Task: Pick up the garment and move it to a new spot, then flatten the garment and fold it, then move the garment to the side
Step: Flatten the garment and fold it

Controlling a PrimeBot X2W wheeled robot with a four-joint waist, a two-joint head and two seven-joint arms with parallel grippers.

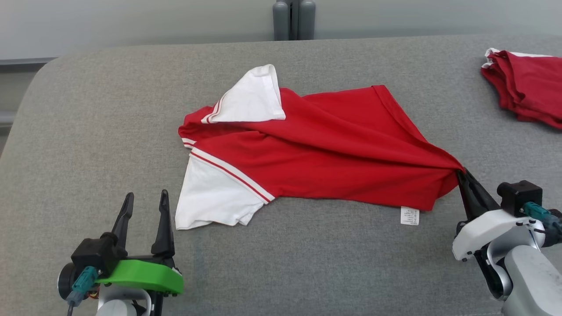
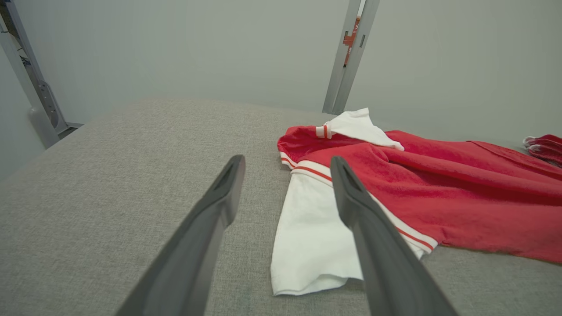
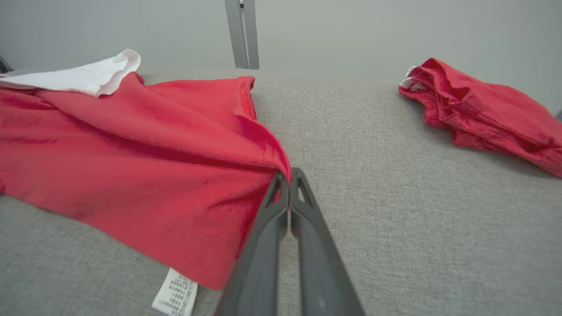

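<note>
A red garment [image 1: 325,145] with white sleeves lies crumpled across the middle of the grey table [image 1: 88,131]. One white sleeve [image 1: 210,195] points toward me, the other [image 1: 252,96] is folded over the top. My right gripper [image 1: 461,172] is shut on the garment's right hem corner, pulling folds toward it; the pinch shows in the right wrist view [image 3: 287,175] on the red cloth [image 3: 131,149]. My left gripper [image 1: 145,197] stands open just left of the near white sleeve, holding nothing. In the left wrist view that sleeve [image 2: 311,237] lies partly behind the right finger of the left gripper [image 2: 287,164].
A second red garment [image 1: 527,85] lies folded at the table's far right edge, also seen as a bundle [image 3: 483,109] in the right wrist view. A white care label [image 1: 409,216] sticks out below the hem. A grey post [image 1: 293,19] stands behind the table.
</note>
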